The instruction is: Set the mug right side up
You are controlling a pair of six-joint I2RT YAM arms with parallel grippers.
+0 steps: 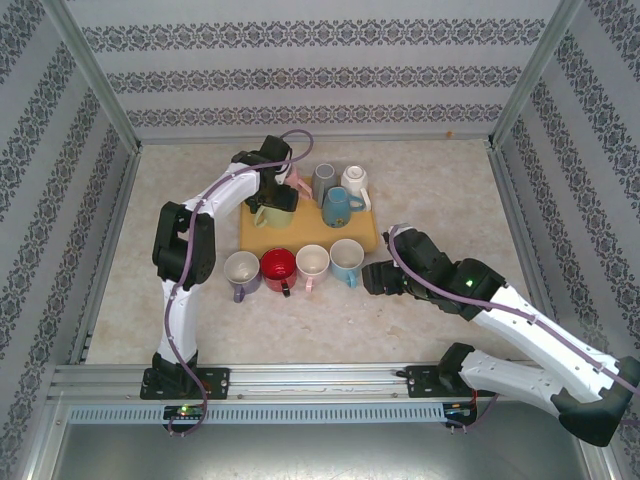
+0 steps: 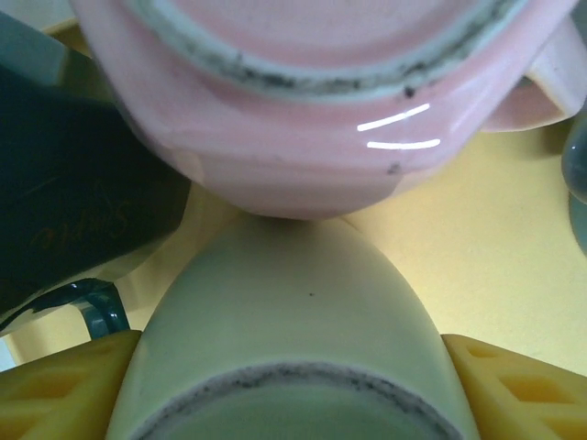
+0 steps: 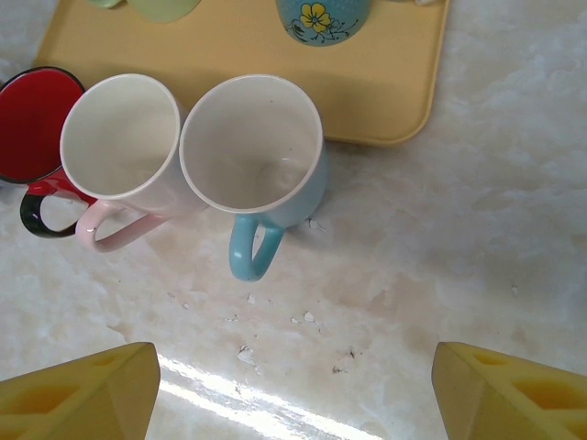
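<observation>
A pale green mug (image 1: 262, 213) stands upside down on the yellow tray (image 1: 300, 236), its unglazed foot ring facing the left wrist camera (image 2: 293, 302). My left gripper (image 1: 270, 197) reaches down over it, and its yellow fingers (image 2: 64, 385) press both sides of the mug's body. Just beyond it a pink mug (image 2: 303, 110) is also upside down. My right gripper (image 1: 375, 278) hovers open over bare tabletop (image 3: 293, 367), to the right of an upright light blue mug (image 3: 257, 156).
The tray also holds a grey mug (image 1: 323, 183), a white mug (image 1: 354, 180) and a blue flowered mug (image 1: 340, 207). In front of the tray stand upright a white-lined mug (image 1: 241, 270), a red one (image 1: 278, 266) and a pink-handled one (image 1: 312, 262). Patterned walls enclose the table.
</observation>
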